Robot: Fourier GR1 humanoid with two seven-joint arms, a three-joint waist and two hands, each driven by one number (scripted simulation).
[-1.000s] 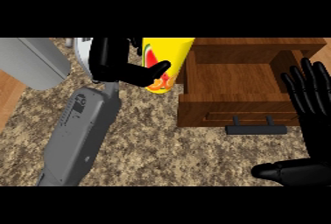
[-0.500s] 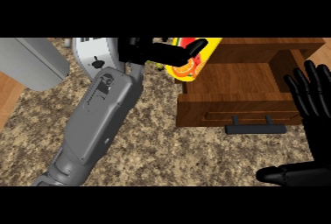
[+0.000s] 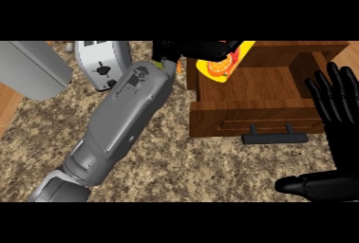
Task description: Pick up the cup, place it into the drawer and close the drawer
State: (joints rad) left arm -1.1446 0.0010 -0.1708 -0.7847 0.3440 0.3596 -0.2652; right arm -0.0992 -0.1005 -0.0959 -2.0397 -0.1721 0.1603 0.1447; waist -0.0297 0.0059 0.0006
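Yellow cup [image 3: 223,66] is clasped by the curled fingers of the left hand [image 3: 200,48] and held tilted over the far-left corner of the open drawer [image 3: 252,118], presumably for lowering inside. Right hand [image 3: 340,109] is rested at the right edge, fingers straight, nothing held.

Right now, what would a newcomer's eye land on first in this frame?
The bright yellow cup, tilted and held by the left robot hand above the far left corner of the open wooden drawer, at the view's top middle. Next come the long grey forearm running diagonally across the speckled counter, and the right robot hand resting open, fingers up, at the right edge.
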